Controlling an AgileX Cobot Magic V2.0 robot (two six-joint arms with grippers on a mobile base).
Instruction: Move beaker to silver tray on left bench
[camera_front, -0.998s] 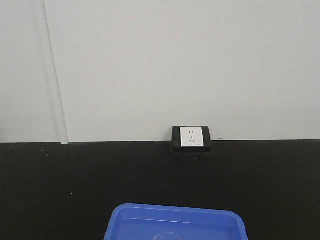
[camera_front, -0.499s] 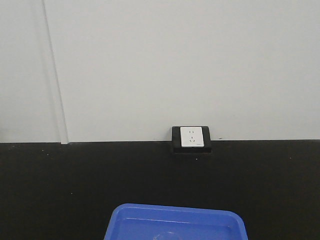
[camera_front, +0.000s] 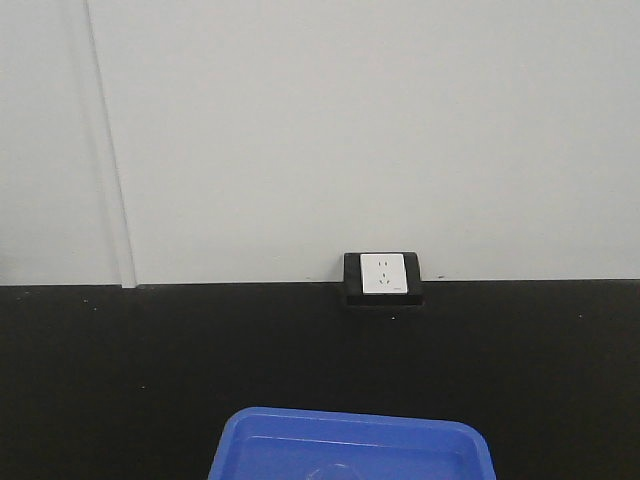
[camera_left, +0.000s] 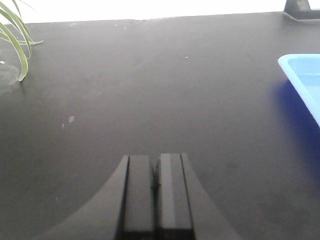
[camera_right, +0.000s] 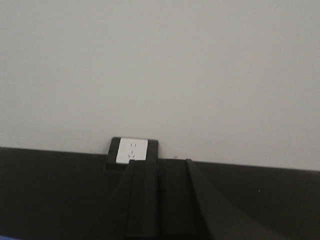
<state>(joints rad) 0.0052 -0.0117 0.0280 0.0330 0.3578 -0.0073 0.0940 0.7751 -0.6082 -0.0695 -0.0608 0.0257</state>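
A faint curved clear glass rim (camera_front: 335, 472) shows inside the blue tray at the bottom edge of the front view; it looks like the top of the beaker, with the rest cut off. The silver tray and the left bench are out of view. My left gripper (camera_left: 155, 160) is shut and empty, hovering over bare black worktop to the left of the blue tray. My right gripper (camera_right: 159, 162) is shut and empty, raised and pointing at the wall just right of the socket. Neither gripper shows in the front view.
A bright blue plastic tray (camera_front: 400, 435) sits at the front of a black worktop (camera_front: 150, 370); its corner shows in the left wrist view (camera_left: 302, 75). A wall socket (camera_front: 383, 275) sits at the worktop's back, also in the right wrist view (camera_right: 132, 151). Green plant leaves (camera_left: 15, 40) hang at far left.
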